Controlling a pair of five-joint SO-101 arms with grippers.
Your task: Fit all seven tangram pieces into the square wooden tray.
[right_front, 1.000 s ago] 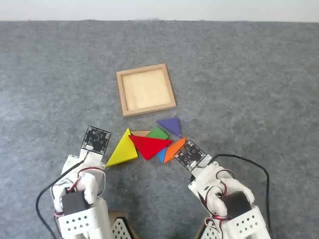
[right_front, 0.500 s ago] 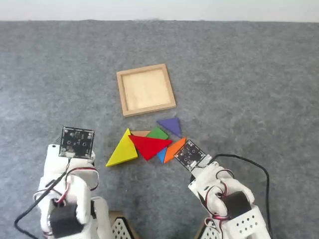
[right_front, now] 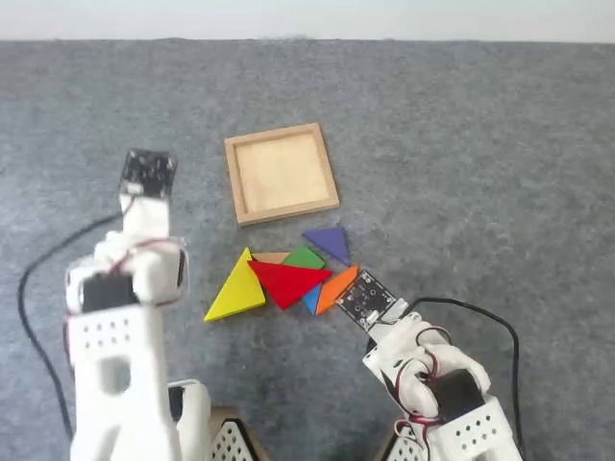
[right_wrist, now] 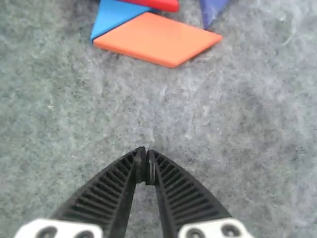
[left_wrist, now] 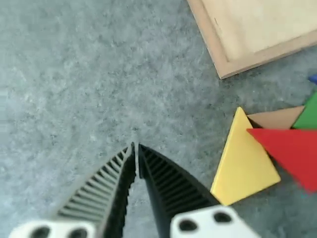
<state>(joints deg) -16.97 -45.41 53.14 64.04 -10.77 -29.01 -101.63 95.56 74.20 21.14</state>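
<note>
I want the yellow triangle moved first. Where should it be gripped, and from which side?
Likely from above, on the left arm's side: pinch the yellow triangle across its free corner away from the tray, between the long outer edge and the short edge. It lies flat, and the red triangle crowds its other edge.

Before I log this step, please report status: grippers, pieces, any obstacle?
Left gripper shut, over grey mat. Right gripper shut, near orange piece. Tangram pieces heaped beside wooden tray, none inside. Overlapping may hinder picking.
</note>
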